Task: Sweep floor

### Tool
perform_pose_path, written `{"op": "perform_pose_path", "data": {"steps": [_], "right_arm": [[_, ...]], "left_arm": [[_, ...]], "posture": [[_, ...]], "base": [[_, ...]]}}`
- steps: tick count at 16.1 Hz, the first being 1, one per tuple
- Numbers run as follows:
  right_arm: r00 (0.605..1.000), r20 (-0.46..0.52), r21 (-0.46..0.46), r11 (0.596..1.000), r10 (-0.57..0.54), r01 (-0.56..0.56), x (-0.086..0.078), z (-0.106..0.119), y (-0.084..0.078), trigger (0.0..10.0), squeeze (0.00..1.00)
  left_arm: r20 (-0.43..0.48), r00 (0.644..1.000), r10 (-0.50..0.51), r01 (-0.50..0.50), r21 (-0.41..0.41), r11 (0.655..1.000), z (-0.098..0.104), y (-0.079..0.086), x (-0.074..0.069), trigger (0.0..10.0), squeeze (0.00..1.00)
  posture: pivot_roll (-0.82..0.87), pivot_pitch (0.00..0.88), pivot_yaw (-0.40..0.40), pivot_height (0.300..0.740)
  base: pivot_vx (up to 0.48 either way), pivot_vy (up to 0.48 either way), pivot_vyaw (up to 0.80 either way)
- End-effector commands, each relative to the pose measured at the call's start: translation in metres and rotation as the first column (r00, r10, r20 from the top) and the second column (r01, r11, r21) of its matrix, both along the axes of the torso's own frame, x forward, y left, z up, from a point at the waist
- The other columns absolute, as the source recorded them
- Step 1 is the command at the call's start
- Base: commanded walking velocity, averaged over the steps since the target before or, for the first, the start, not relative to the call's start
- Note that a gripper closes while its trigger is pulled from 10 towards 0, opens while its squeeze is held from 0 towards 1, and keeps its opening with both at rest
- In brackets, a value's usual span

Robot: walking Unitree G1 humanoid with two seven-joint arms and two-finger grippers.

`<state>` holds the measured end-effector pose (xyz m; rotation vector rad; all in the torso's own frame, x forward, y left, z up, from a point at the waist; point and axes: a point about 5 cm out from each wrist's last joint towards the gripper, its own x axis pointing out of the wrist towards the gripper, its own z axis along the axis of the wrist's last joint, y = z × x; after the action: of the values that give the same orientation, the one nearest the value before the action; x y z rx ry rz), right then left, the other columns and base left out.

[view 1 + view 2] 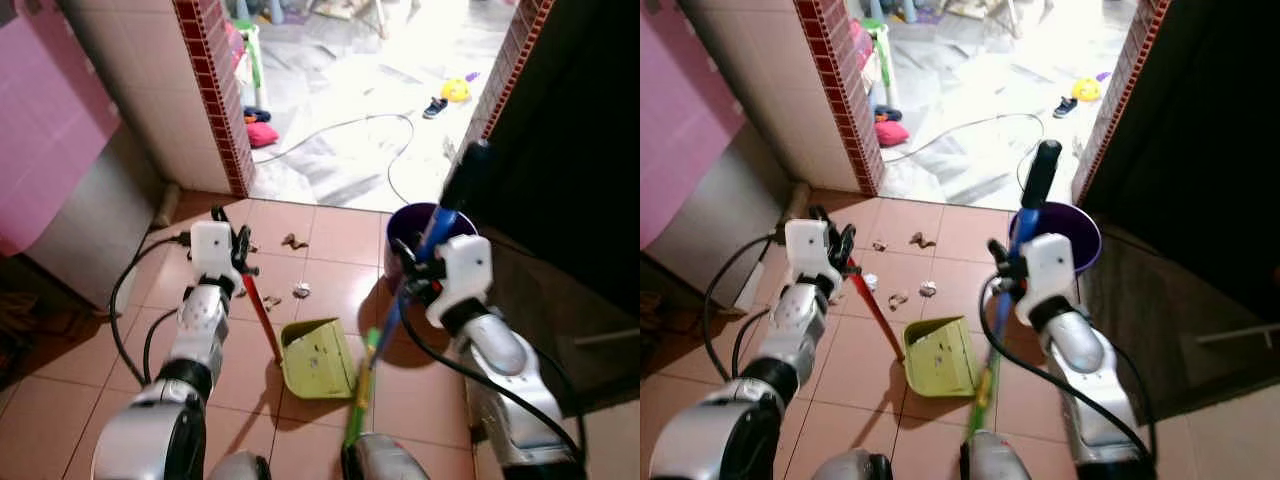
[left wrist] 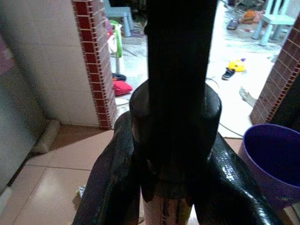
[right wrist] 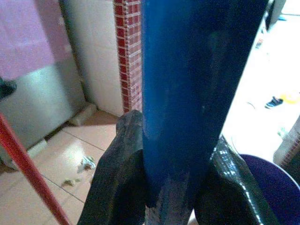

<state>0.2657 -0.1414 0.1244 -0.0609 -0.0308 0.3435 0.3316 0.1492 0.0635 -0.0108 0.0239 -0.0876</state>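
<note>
A yellow-green dustpan (image 1: 317,358) is seen resting on a terracotta tiled floor (image 1: 330,235), roughly midway between the robot's two arms. Its thin red handle (image 1: 261,315) rises at a slant toward the robot's left and is pinched between the two black fingers of the left gripper (image 1: 241,258); in the left wrist view a dark grip (image 2: 176,122) at the handle's upper end is shown clamped between the fingers (image 2: 110,187).

A broom (image 1: 398,318) with a blue shaft that turns green lower down, and a black top end, is held by the right gripper (image 1: 412,268). In the right wrist view the fingers (image 3: 115,180) are seen pressed against both sides of the blue shaft. The lower green part of the broom lies just beside the dustpan's right edge.

Small scraps of debris (image 1: 293,241) are scattered on the tiles beyond the dustpan, some tan and some white (image 1: 301,290). A purple bucket (image 1: 412,222) stands on the floor behind the right gripper, near a dark door (image 1: 570,150).

Farther off, a doorway framed by red brick-patterned tile edging (image 1: 213,90) opens onto a bright marbled floor, where a black cable (image 1: 365,135), a pink cloth (image 1: 262,133), a yellow toy (image 1: 456,90) and a dark shoe (image 1: 434,107) are lying. A pink and grey panel (image 1: 50,140) stands at the robot's far left.
</note>
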Motion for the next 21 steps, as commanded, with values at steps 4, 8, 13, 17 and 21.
{"op": "perform_pose_path", "data": {"steps": [4,8,13,17,21], "right_arm": [[0.998,0.067,0.004,1.000,-0.007,0.007,0.016,0.004,0.008,10.0,0.00],[0.997,0.071,0.011,0.999,-0.033,0.032,0.028,-0.003,0.007,10.0,0.00],[0.987,0.092,0.052,0.991,-0.131,0.127,0.036,-0.004,-0.003,10.0,0.00],[0.984,0.073,0.047,0.986,-0.165,0.161,0.031,-0.014,-0.008,10.0,0.00],[0.980,0.074,0.062,0.982,-0.184,0.179,0.032,-0.014,-0.011,10.0,0.00]], "left_arm": [[0.041,0.999,0.018,-0.021,0.064,0.998,-0.007,0.010,-0.015,0.0,0.00],[0.049,0.999,-0.005,-0.001,0.133,0.991,-0.012,0.001,-0.026,10.0,0.00],[0.032,0.995,0.096,-0.099,0.104,0.990,-0.017,0.012,-0.045,10.0,0.00],[0.007,0.997,0.082,-0.082,0.059,0.995,-0.020,0.011,-0.062,10.0,0.00],[-0.013,0.999,0.032,-0.031,0.050,0.998,-0.014,-0.001,-0.065,10.0,0.00]], "posture": [[-0.18,0.000,0.055,0.740],[-0.14,0.000,0.046,0.740],[-0.14,0.000,0.086,0.740],[-0.15,0.000,0.108,0.740],[-0.16,0.000,0.095,0.740]], "base": [[0.000,0.000,0.00],[0.000,0.000,0.00],[0.000,0.000,0.00],[0.000,0.000,0.00],[0.000,0.000,-0.13]]}}
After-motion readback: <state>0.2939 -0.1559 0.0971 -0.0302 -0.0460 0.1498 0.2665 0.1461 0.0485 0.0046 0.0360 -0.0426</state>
